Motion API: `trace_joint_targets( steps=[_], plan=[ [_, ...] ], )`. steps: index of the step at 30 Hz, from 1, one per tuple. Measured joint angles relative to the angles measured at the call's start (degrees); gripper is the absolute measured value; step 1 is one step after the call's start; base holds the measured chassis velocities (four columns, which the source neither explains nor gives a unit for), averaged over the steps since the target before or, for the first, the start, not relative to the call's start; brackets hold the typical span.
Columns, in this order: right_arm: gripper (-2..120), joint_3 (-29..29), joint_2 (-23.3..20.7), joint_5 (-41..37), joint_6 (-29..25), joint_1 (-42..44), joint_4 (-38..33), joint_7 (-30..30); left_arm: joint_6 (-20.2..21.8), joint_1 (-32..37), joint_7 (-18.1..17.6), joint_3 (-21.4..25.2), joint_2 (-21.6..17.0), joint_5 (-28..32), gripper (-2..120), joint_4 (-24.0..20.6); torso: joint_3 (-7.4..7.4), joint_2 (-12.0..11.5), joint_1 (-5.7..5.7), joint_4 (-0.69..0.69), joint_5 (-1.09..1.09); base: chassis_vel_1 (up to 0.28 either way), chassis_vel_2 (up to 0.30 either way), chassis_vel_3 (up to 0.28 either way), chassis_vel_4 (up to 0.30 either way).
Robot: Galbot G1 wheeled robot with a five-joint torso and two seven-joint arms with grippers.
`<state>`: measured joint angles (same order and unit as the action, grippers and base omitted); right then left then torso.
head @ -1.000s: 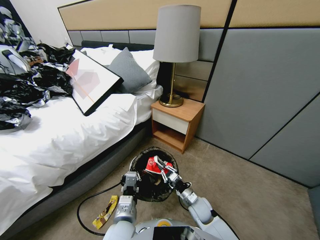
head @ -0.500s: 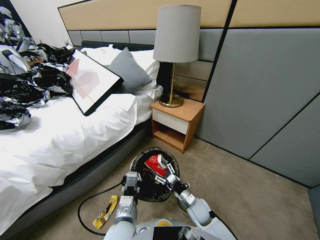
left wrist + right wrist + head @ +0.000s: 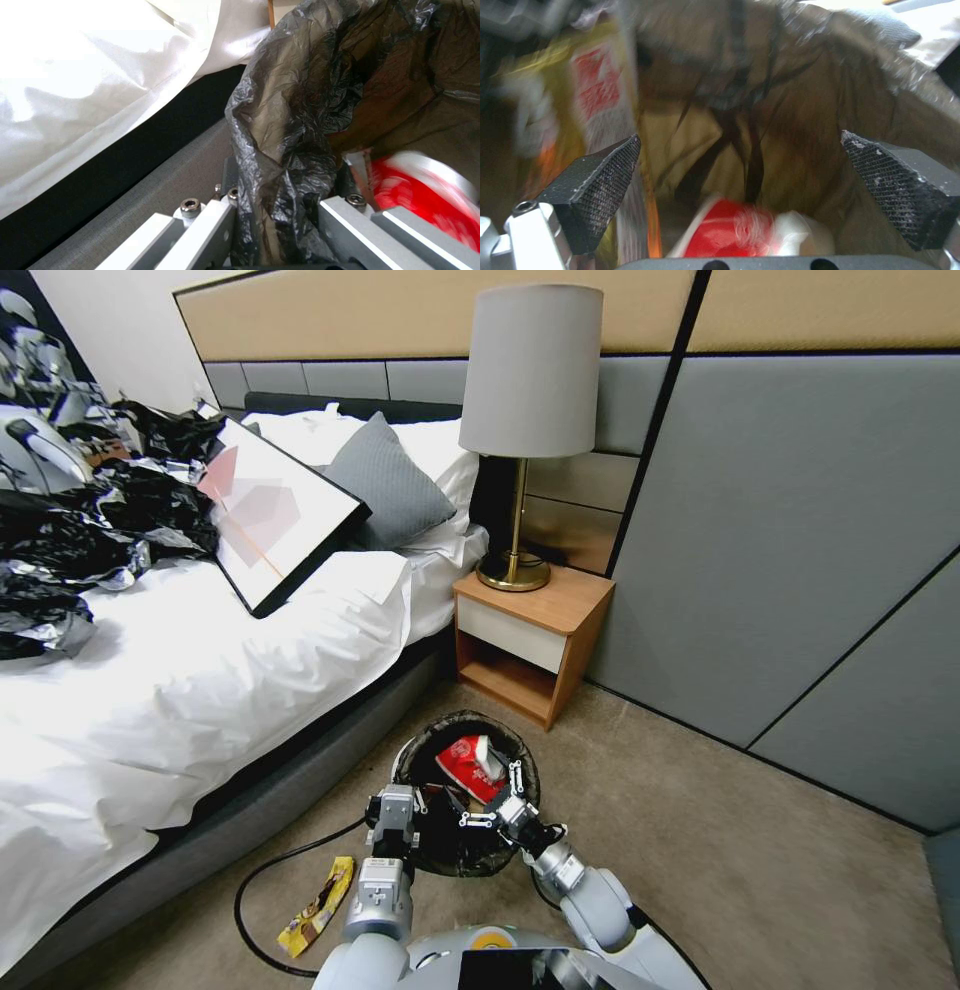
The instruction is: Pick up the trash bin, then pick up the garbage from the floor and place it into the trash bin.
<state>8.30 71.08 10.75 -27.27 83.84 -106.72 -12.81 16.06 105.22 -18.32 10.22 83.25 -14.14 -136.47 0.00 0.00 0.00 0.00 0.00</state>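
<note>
**Bin held at the rim, right gripper empty over the opening**

- Left gripper [image 3: 393, 817] is clamped on the left rim of the bin [image 3: 425, 748]. In the left wrist view its two metal fingers [image 3: 210, 221] pinch the black liner [image 3: 280, 150] and the rim between them. Judged reason: this grip carries the bin in front of the robot with the mouth facing up, so litter can be dropped in from above.
- Bin sits low between the two arms, just off the bed [image 3: 200, 690], with the nightstand [image 3: 530, 640] beyond it. Whether it rests on the carpet or hangs clear, I cannot tell.
- Right gripper [image 3: 497, 800] is at the bin's right side, over the opening. Jaws stand wide apart; the right wrist view shows both textured pads [image 3: 595, 176] spread with nothing between them, the liner's inside and litter beyond.
- Red-and-white pack [image 3: 470, 762] is still dropping into the bin, toward the far side, just ahead of the right gripper and apart from its fingers. The right wrist view shows it low in the bag [image 3: 730, 228]. The left wrist view shows it as a red blur [image 3: 425, 195] beside the left gripper's inner finger. A second printed wrapper [image 3: 600, 86] lies against the liner wall.
- Judgement: this pack will count as binned once it lands.
- Still on the floor: yellow wrapper [image 3: 318, 903], left of the left arm, near the bed base and next to a black cable [image 3: 250, 880]. It is well apart from the right gripper, on the opposite side of the bin.
</note>
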Motion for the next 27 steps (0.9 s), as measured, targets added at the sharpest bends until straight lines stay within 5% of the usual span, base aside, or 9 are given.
trace_joint_targets(
  steps=[16, 27],
  plan=[
    [100, 6.41, -3.24, 2.84, -0.18, 3.97, -3.16, 0.37, -0.03, -0.43, -0.1, 1.65, -0.05, 1.27, 0, -0.41, 0.0, 0.0, 0.0, 0.0, 0.0, 0.0, 0.0, 0.0, 0.0],
    [100, 10.87, -1.02, 0.16, -2.11, 8.81, -13.52, 4.65, -0.08, -1.15, -0.12, 1.96, 0.3, 1.6, 0, 1.24, 0.0, 0.01, 0.0, 0.0, -0.01, 0.0, 0.0, 0.0, 0.0]
  ],
)
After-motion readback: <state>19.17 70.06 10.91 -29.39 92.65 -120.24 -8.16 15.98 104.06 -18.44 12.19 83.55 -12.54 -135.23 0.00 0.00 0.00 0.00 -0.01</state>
